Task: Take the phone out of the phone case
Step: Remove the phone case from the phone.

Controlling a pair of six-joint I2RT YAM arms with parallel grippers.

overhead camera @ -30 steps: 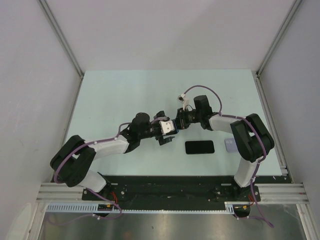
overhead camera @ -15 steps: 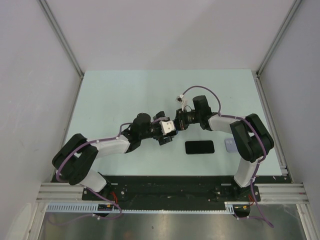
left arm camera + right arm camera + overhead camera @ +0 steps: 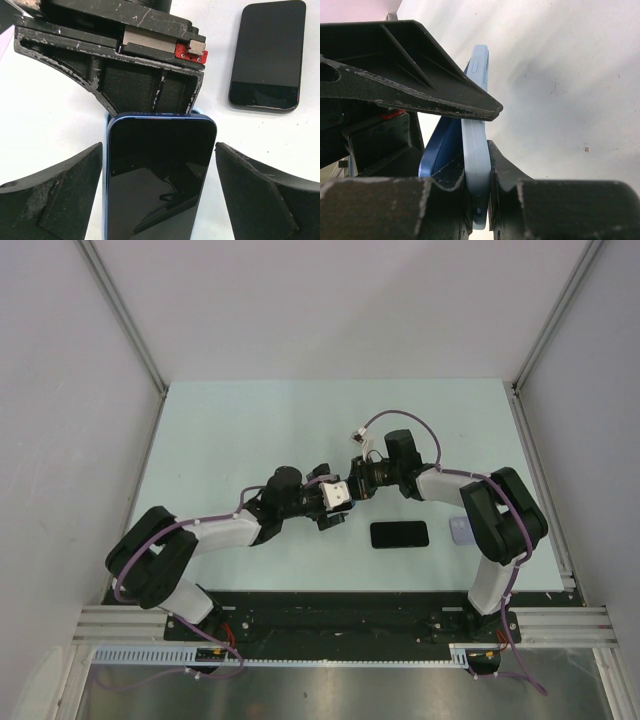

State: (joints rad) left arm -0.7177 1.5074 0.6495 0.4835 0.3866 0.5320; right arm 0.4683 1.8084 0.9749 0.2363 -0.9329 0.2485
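A dark blue phone (image 3: 160,175) with a black screen sits in a light blue case (image 3: 477,100), held up on edge above the table where the two arms meet. My right gripper (image 3: 479,160) is shut on the case's end, and the phone's edge (image 3: 440,145) stands out of the case on the left there. My left gripper (image 3: 159,150) is open and straddles the phone's other end, with a gap on each side. A strip of the case (image 3: 105,170) shows along the phone's left edge. In the top view the left gripper (image 3: 340,496) and right gripper (image 3: 358,485) face each other.
A second black phone (image 3: 399,534) lies flat on the table in front of the right gripper; it also shows in the left wrist view (image 3: 268,55). A small light blue object (image 3: 460,530) lies beside the right arm. Grey walls enclose the pale table (image 3: 250,430).
The left arm has shifted very slightly toward the right gripper. The right arm, the held case and the loose phone have not moved.
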